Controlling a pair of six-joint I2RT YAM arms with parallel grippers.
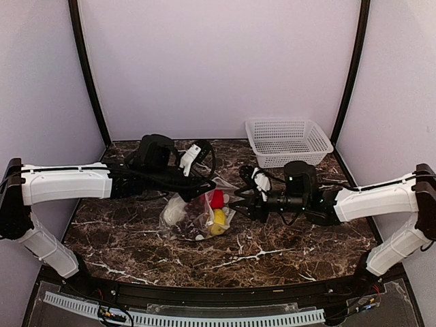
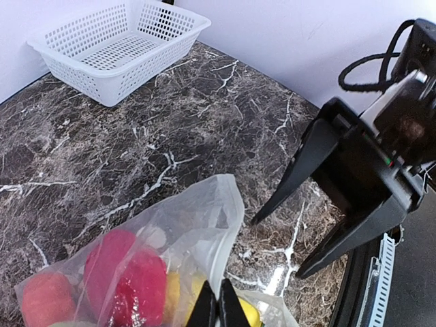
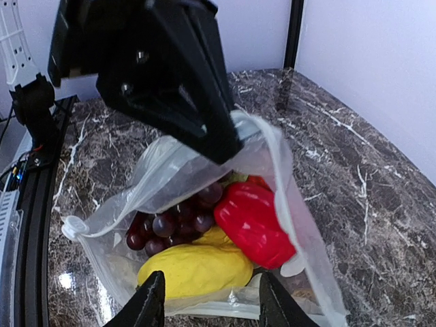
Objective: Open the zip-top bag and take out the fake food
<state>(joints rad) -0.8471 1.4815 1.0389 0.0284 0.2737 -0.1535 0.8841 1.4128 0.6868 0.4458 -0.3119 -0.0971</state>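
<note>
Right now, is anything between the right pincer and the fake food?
Only the zip-top bag itself. The left pincer pinches its upper edge, and the yellow piece appears to lie behind clear plastic just ahead of the open right pincer. Nothing else intervenes.

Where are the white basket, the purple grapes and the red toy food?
white basket [image 1: 289,159]: top view, on its near wall.
purple grapes [image 3: 170,223]: right wrist view, middle of the bunch.
red toy food [image 3: 252,221]: right wrist view, on its glossy middle.

No readable text, label or number appears on anything.
</note>
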